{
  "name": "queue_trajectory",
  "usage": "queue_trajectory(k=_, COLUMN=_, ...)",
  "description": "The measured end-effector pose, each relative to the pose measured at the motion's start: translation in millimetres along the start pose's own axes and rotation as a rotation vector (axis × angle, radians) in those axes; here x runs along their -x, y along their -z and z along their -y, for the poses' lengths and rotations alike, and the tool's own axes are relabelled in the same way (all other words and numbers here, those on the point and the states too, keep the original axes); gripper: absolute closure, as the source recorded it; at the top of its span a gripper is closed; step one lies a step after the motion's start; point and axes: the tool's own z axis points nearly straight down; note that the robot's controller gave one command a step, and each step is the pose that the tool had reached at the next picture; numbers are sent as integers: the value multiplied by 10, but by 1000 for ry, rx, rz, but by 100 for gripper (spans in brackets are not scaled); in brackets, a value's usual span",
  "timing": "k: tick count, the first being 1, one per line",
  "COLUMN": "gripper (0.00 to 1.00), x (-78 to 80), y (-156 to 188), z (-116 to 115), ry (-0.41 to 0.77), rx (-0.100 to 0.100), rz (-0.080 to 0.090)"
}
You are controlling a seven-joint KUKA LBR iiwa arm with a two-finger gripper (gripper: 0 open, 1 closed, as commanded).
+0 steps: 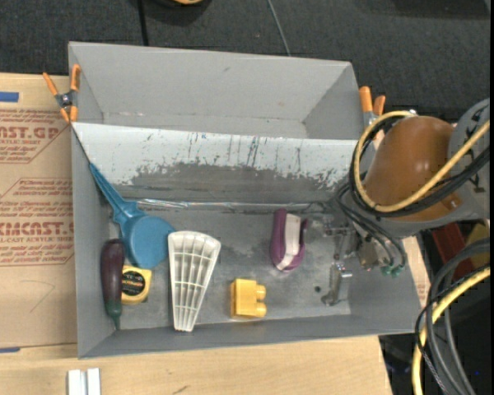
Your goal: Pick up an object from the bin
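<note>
Looking down into the grey metal bin [214,81]; it sits on a pale wooden bench [230,373]; arm comes in from the right, orange-brown wrist cover [403,167] over the bin's right rim with black and yellow cables [364,151] looped round it.

Gripper [336,290] hangs at the right end of the bin floor, over bare scuffed metal; I can't tell from here whether it's open or closed; I see nothing held in it.

Nearest thing is a purple and white rounded plastic piece [286,239], lying lengthwise just left of the gripper and a bit further back; near, not touching.

Next closest is a small yellow plastic block [248,298], on the floor towards the front wall, left of the gripper and clear of it.

Rest is on the left half, 4 items:
- white ribbed fan-shaped plastic piece [189,274], wide end to the back, narrow end to the front wall
- light blue plastic paddle spoon [144,237], handle running up the left wall, blade just beside the fan
- yellow and black tape measure [134,285], below the blade
- dark purple aubergine-shaped toy [112,274], against the left wall, touching the tape measure

All 4 are well apart from the gripper.
</note>
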Motion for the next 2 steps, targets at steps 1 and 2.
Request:
queue_trajectory(k=1, gripper=0, x=-87, y=-230, z=-702, ry=146, rx=7, rz=-7)
queue_trajectory(k=2, gripper=0, x=-11, y=-447, z=-932, ry=218, rx=2, rz=-2)
